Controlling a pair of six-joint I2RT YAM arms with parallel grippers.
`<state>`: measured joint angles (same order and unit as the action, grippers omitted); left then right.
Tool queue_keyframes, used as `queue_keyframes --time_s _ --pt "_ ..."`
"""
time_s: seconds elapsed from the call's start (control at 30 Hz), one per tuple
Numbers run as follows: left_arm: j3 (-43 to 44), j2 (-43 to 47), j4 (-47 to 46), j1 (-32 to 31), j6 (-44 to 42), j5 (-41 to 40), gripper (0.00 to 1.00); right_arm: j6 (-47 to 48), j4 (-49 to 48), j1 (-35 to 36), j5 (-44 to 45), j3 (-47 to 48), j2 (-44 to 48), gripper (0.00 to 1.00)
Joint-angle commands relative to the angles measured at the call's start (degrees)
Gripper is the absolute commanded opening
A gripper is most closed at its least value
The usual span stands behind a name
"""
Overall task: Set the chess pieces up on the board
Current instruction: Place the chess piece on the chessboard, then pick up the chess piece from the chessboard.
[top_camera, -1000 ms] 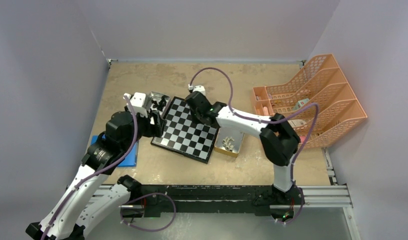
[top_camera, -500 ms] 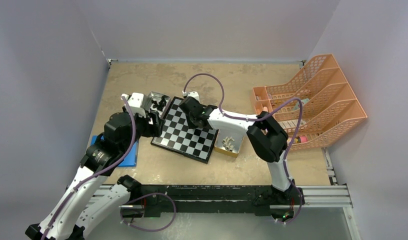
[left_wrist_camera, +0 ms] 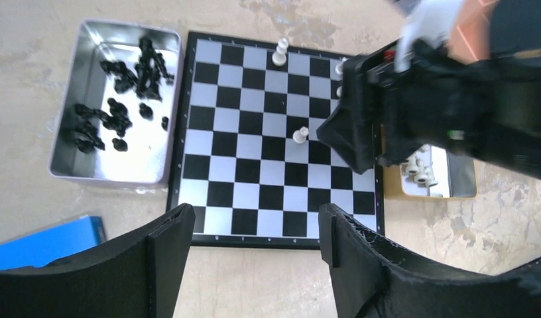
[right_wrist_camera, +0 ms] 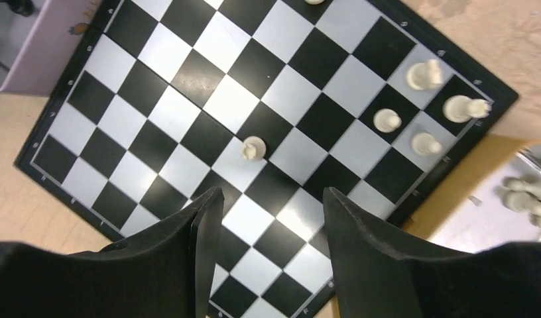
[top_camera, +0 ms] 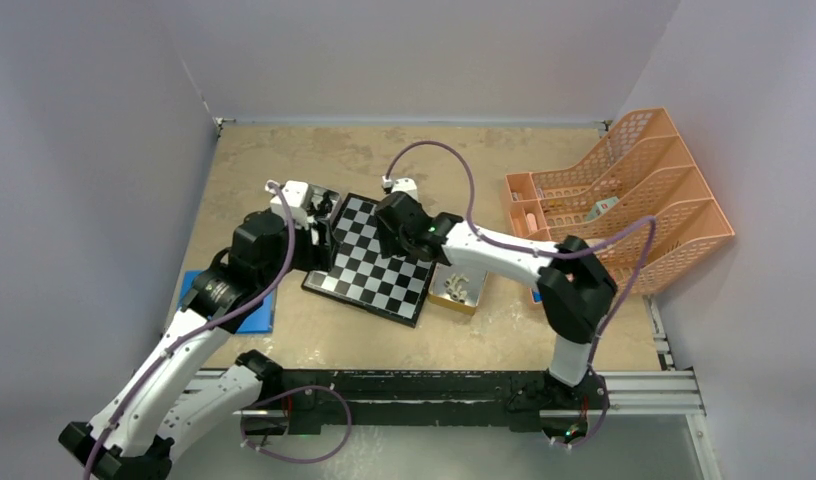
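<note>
The board (top_camera: 374, 262) lies tilted at mid-table. My right gripper (right_wrist_camera: 273, 193) hovers over its middle, open, with nothing between the fingers. A white pawn (right_wrist_camera: 253, 148) stands free on a square just beyond the fingertips. Several more white pieces (right_wrist_camera: 423, 74) stand near the board's right corner. My left gripper (left_wrist_camera: 254, 215) is open and empty above the board's (left_wrist_camera: 254, 172) left edge. In the left wrist view, the right gripper (left_wrist_camera: 347, 126) sits beside the lone pawn (left_wrist_camera: 300, 136). The black pieces (left_wrist_camera: 115, 99) lie heaped in a silver tray.
The silver tray (top_camera: 314, 200) touches the board's left side. A gold-rimmed tray (top_camera: 459, 288) with white pieces sits at its right. An orange file rack (top_camera: 624, 200) fills the right side. A blue flat object (top_camera: 254, 305) lies near the left arm.
The right gripper has opened over the board, and the white pawn now stands free below it. The left arm has moved slightly right, closer to the board.
</note>
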<state>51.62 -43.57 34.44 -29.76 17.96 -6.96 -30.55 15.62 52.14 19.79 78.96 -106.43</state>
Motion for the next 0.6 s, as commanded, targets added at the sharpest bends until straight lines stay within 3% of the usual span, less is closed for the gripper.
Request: queue_keyframes --time_s 0.0,0.17,0.3,0.43,0.57 --pt "2.21 -5.05 0.08 0.11 2.1 3.73 0.67 -1.4 -3.43 0.33 2.2 -5.32 8.96 0.62" --pt "4.87 -12.3 1.88 0.08 4.68 6.41 0.61 -1.5 -7.23 0.29 4.56 -13.87 18.29 0.71" --pt "8.8 -19.36 4.08 0.05 7.36 9.09 0.6 -1.2 -10.31 0.31 6.09 -19.95 25.04 0.98" --pt "10.96 -25.7 1.8 0.05 8.23 11.61 0.59 -1.18 -13.12 0.33 6.55 -25.05 32.6 0.99" --pt "12.51 -33.0 -0.47 -0.01 8.37 10.6 0.51 0.73 -14.94 0.32 8.2 -28.78 39.1 0.99"
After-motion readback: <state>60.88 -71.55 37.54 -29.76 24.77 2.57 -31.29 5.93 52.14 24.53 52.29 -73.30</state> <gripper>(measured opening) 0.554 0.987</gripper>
